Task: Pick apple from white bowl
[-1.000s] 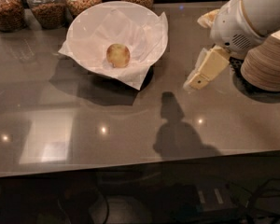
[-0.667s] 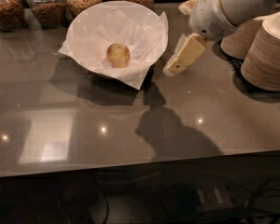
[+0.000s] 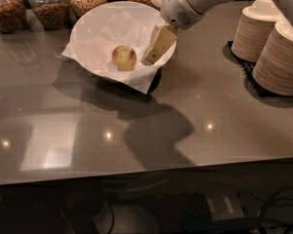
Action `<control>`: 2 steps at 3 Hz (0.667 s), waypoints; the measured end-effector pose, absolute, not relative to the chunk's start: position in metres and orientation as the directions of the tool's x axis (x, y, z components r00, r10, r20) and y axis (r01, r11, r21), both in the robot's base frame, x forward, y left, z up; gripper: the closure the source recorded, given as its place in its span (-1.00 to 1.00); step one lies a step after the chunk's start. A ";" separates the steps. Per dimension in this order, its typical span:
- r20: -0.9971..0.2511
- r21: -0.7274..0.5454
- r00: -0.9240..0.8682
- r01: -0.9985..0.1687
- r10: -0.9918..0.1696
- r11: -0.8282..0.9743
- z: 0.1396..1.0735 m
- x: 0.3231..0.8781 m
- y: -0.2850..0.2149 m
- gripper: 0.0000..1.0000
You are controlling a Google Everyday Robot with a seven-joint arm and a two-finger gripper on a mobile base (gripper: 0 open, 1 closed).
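The apple (image 3: 124,57), small and yellowish-tan, lies in the middle of the white bowl (image 3: 95,26), which is lined with crinkled white paper and stands at the back left of the grey counter. My gripper (image 3: 155,48) hangs from the white arm over the bowl's right rim, just right of the apple and apart from it. It holds nothing that I can see.
Several glass jars of grains (image 3: 51,6) stand along the back edge behind the bowl. Two stacks of beige paper bowls (image 3: 268,40) sit on a dark mat at the right. The counter's front edge (image 3: 146,172) runs across the lower part of the view.
The arm and gripper have moved left from near the paper bowl stacks to over the white bowl's right rim. The apple and bowl have not moved.
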State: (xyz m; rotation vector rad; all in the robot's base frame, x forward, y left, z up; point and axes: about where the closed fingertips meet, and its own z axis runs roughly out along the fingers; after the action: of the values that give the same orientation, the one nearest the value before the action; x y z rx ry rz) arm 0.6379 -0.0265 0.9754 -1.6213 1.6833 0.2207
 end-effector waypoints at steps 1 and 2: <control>-0.607 -0.374 0.147 -0.920 -0.781 0.118 0.972 0.659 0.004 -0.90; -0.590 -0.363 0.173 -0.929 -0.789 0.068 0.961 0.672 0.030 -0.52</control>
State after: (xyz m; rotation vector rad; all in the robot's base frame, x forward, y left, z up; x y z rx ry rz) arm 0.6724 0.0301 0.9611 -1.7418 1.6380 0.2513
